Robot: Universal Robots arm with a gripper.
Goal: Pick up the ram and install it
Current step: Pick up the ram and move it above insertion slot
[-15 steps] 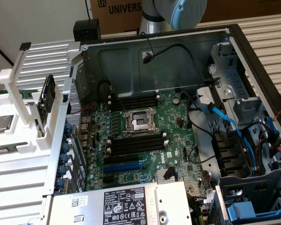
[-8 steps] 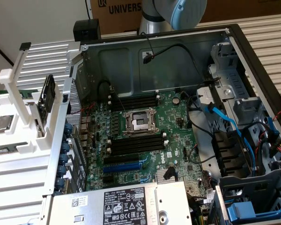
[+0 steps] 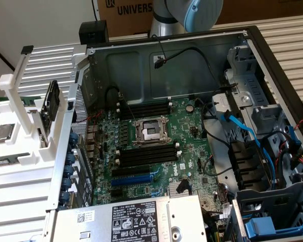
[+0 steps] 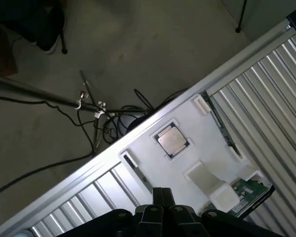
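Ram sticks are resting in the white fixture (image 3: 20,171) at the exterior view's left, near a processor chip (image 3: 2,132); rightward, the motherboard (image 3: 156,146) is sitting in the open case. The claw (image 4: 162,193) is hovering over the fixture, fully closed and empty.

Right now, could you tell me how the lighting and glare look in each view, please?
Exterior view: even light, the motherboard plainly lit, no strong glare. Wrist view: the white tray glares bright, the floor is dim, and the gripper is a dark silhouette.
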